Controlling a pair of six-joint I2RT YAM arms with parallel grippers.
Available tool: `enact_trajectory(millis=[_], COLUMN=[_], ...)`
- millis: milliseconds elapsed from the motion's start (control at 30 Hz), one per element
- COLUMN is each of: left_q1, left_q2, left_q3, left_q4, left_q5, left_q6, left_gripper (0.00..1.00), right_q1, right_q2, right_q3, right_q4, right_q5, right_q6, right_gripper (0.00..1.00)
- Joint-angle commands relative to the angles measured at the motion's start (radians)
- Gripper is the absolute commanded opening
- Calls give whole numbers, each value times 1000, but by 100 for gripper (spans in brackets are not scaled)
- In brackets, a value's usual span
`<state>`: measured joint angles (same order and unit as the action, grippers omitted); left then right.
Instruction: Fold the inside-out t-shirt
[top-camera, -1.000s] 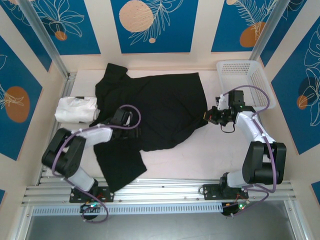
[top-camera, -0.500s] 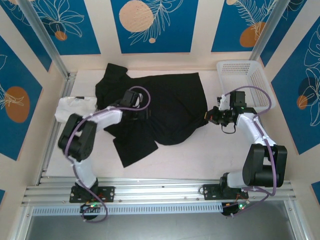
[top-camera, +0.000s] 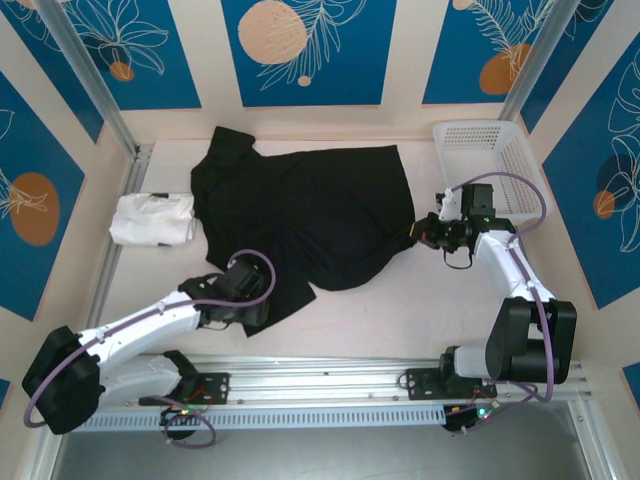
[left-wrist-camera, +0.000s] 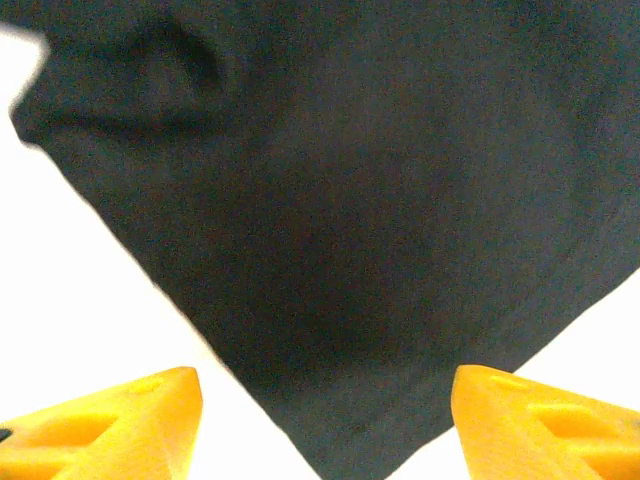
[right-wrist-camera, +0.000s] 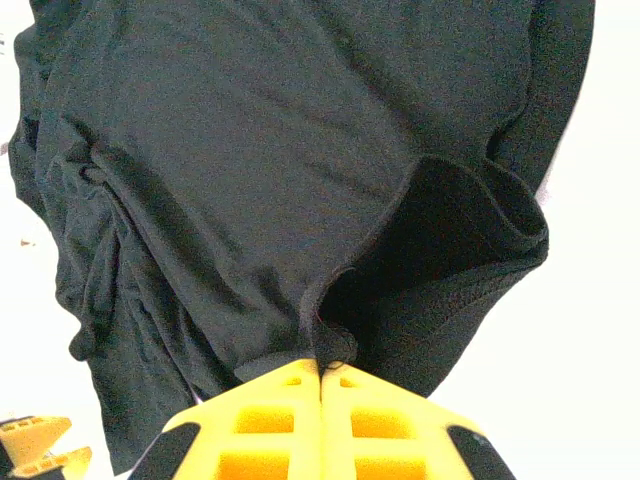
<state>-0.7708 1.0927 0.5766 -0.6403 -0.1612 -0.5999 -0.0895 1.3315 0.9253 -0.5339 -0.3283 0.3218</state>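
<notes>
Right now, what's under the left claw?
The left claw hangs open over a corner of the black t-shirt, with bare white table on either side. Anything beneath the cloth is covered.

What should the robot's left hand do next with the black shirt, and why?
Probably close the left gripper on the near corner of the t-shirt: the open fingers straddle that corner, while the right gripper pinches the opposite edge.
</notes>
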Motion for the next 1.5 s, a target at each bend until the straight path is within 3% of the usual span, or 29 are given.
enact_trajectory(millis=[0,267,367,500,633,800,967,1067,1200,1333,1467], left_q1=[-46,-145,-152,-153,-150,-142,-139,-140,-140,-139,-140], left_q2=[-11,142,191,209,140,-95,-362,-455,-466,-340,-207], left_q3=[-40,-57,-71,-78,-81,-12,252,479,799,1138,1376], left_q4=[-79,51,108,135,120,26,-105,-81,54,91,143], left_q5=[-11,51,47,15,-72,-280,-554,-644,-561,-455,-428], left_q6=[-108,-140,-140,-134,-118,-52,152,352,614,727,838], left_gripper=[67,61,48,23,0,0,0,0,0,0,0], right_q1=[-1,-1,-1,-1,0,1,-1,-12,-19,-19,-19], right_q2=[-26,-21,-14,-18,-22,-63,-208,-334,-472,-546,-554], right_q3=[-11,-15,-14,-9,-9,-10,56,150,329,579,809], right_q4=[2,9,11,6,10,36,-11,-95,-180,-275,-324], right_q5=[-20,-21,-29,-31,-38,-77,-67,1,70,143,185], right_q6=[10,8,8,7,11,27,35,27,44,43,26], right_gripper=[0,0,0,0,0,0,0,0,0,0,0])
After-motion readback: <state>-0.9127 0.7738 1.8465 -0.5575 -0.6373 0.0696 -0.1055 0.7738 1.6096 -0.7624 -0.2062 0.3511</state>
